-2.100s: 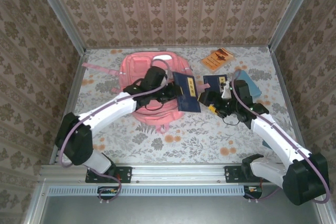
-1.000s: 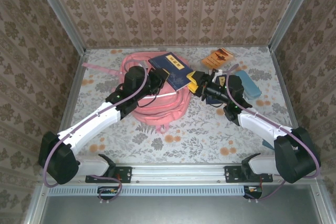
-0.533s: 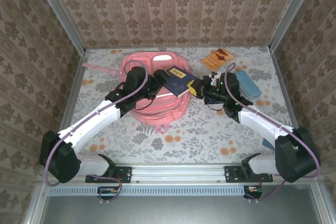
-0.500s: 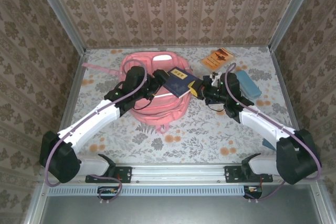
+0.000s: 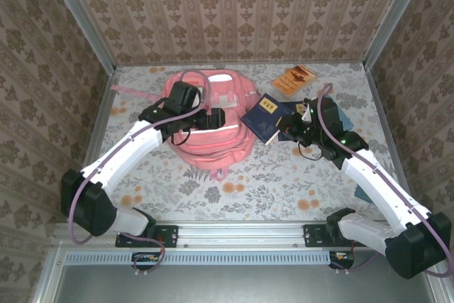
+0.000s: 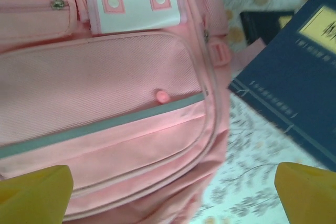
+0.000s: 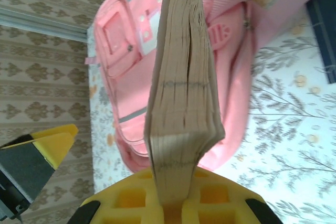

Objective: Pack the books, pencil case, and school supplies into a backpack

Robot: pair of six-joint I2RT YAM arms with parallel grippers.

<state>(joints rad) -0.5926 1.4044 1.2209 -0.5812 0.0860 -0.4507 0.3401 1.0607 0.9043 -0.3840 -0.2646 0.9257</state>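
The left tool [image 6: 170,195] hangs released, its yellow fingers [image 6: 32,193] spread wide above the front pocket of the pink backpack [image 5: 213,140], which lies flat at the back-left of the desk [image 5: 213,189]. The right tool [image 5: 280,133] is clenched on a navy book [image 5: 261,117], gripping it at its right edge just right of the backpack, page edges showing in the right wrist view. A second navy book [image 5: 287,108] lies on the desk beside it, and the orange booklet [image 5: 294,78] sits farther back
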